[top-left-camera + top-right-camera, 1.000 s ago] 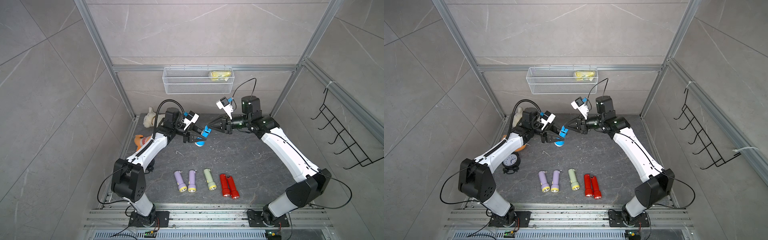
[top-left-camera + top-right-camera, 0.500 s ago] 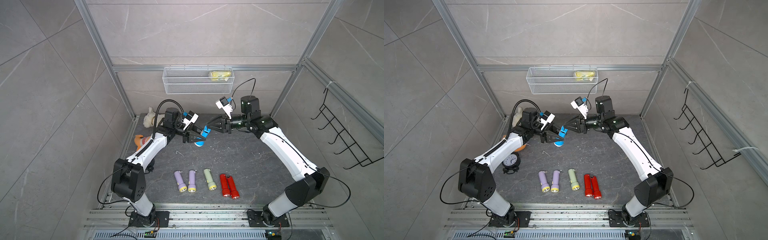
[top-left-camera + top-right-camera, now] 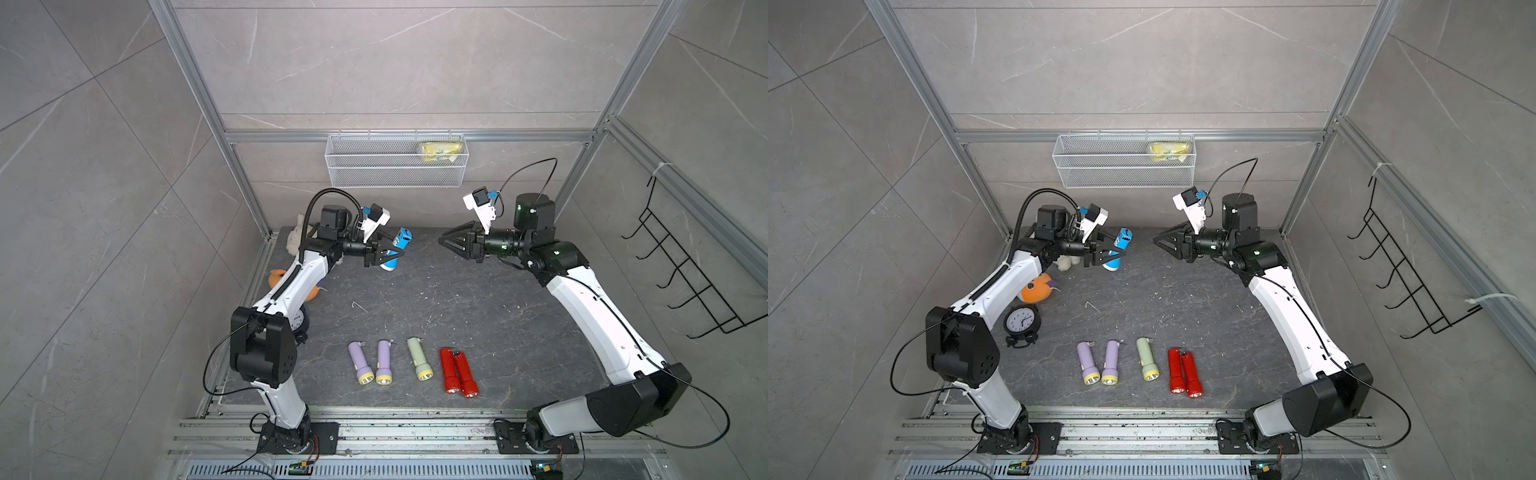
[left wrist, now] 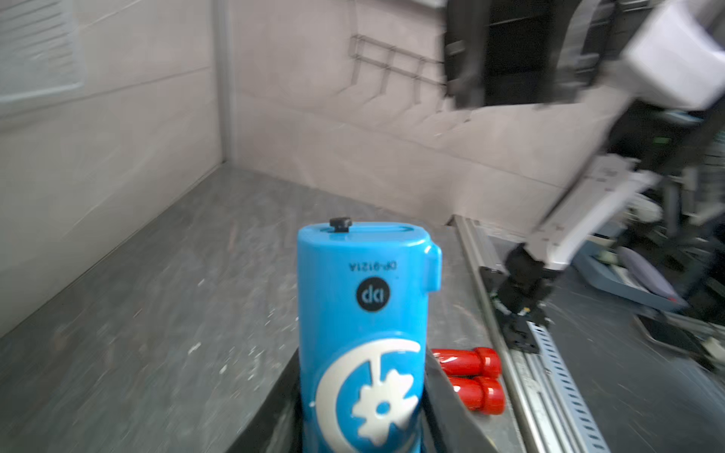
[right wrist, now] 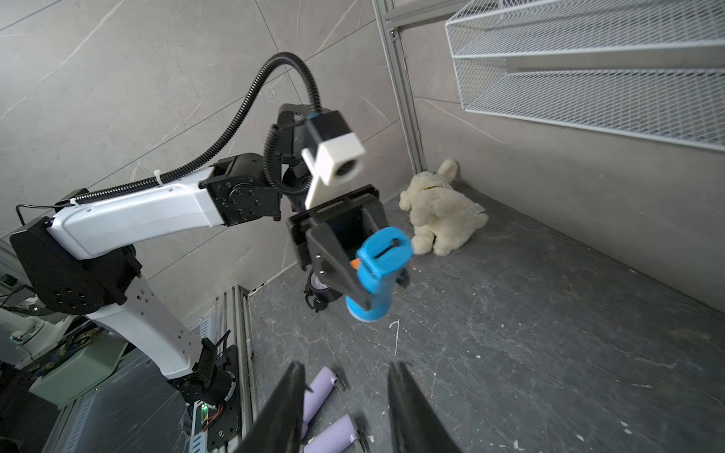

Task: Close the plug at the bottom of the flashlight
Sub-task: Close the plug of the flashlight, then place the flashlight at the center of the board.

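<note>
**Desk:** Where's the flashlight right now?

**Me:** My left hand [image 3: 392,254] is pinching the blue flashlight [image 3: 401,241] around its body, held up over the back of the table [image 3: 457,307]. It's tilted, lens end down, butt end up and turned toward my right hand [image 3: 441,241].

**Desk:** And that right hand?

**Me:** It's spread, with nothing between its fingers [image 5: 292,400]. It points at the butt end, near it but with a clear gap between them.

**Desk:** Can you see the plug?

**Me:** In the right wrist view the butt end shows a slot [image 5: 386,249] across it. In the left wrist view a small black nub [image 4: 339,224] stands at its rim. Whether the plug sits flush, I cannot tell.

**Desk:** Anything else nearby?

**Me:** Two purple flashlights [image 3: 360,362], a green flashlight [image 3: 419,360] and two red flashlights [image 3: 451,370] lie in a row at the front of the table, well apart from both hands.
</note>
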`<action>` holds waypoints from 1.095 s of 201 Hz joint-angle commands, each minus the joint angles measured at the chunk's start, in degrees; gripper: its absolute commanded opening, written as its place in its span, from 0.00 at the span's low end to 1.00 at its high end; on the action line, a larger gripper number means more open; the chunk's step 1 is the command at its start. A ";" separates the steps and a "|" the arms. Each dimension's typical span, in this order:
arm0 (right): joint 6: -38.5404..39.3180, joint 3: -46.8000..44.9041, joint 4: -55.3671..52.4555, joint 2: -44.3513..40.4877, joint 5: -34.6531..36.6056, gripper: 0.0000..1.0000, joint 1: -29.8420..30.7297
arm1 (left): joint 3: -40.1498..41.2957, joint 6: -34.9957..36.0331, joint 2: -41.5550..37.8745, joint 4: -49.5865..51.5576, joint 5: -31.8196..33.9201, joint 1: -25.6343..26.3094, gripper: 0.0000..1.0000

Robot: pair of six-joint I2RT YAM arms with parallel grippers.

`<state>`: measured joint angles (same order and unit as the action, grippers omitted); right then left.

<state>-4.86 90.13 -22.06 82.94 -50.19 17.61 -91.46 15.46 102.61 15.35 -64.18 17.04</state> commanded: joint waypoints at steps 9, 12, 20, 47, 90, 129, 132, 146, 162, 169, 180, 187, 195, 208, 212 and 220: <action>-3.95 -3.21 4.55 -1.00 2.61 0.38 0.21 | -5.41 -7.90 5.76 8.97 17.73 0.19 0.00; -4.08 -3.39 4.57 -1.05 2.54 0.38 0.21 | -5.85 -8.50 6.29 9.52 18.37 0.19 0.00; -4.27 -3.95 4.66 -1.11 2.43 0.38 0.19 | -6.90 -10.60 7.70 10.86 21.02 0.25 0.00; -5.96 -6.62 7.40 -1.72 2.32 0.38 0.26 | -10.18 -16.58 12.51 17.13 27.36 0.69 0.00; -9.67 -9.21 12.16 -1.55 0.58 0.38 0.19 | -4.70 -24.49 16.77 18.26 37.54 1.67 0.00; -11.92 -11.21 15.41 -1.77 -1.70 0.38 0.22 | 3.55 -34.40 15.08 12.89 50.01 1.95 0.00; -12.05 -11.44 15.72 -1.84 -1.74 0.38 0.17 | 4.16 -35.20 15.08 12.38 51.01 1.95 0.00; -12.60 -12.24 16.83 -2.11 -1.92 0.38 0.17 | 4.23 -38.24 16.26 13.38 55.80 1.95 0.00; -12.76 -12.48 17.01 -2.16 -2.14 0.38 0.12 | 3.55 -39.36 17.66 13.97 58.10 1.96 0.00; -12.80 -12.63 17.12 -2.21 -2.27 0.38 0.21 | 3.66 -39.78 17.95 13.71 58.88 1.95 0.00; -12.86 -12.78 17.06 -2.35 -2.36 0.38 0.19 | 3.71 -40.10 18.51 13.33 59.42 1.95 0.00; -12.89 -12.96 17.27 -2.41 -2.36 0.38 0.17 | 3.64 -40.59 18.76 13.71 60.72 2.03 0.00; -12.85 -13.22 17.38 -2.43 -2.36 0.38 0.18 | 3.82 -41.22 18.90 13.65 62.11 1.95 0.00; -12.81 -13.46 17.62 -2.35 -2.18 0.38 0.24 | 4.00 -41.63 19.12 13.91 63.76 2.01 0.00; -12.82 -13.46 17.52 -2.26 -2.19 0.38 0.15 | 3.97 -41.65 19.17 13.98 63.95 2.01 0.12; -12.80 -13.48 17.52 -2.02 -2.00 0.38 0.19 | 3.85 -41.35 19.20 14.35 64.28 2.01 0.99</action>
<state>-16.97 77.34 -6.13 81.95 -51.44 17.65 -86.72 -23.59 120.40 28.73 -4.47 19.09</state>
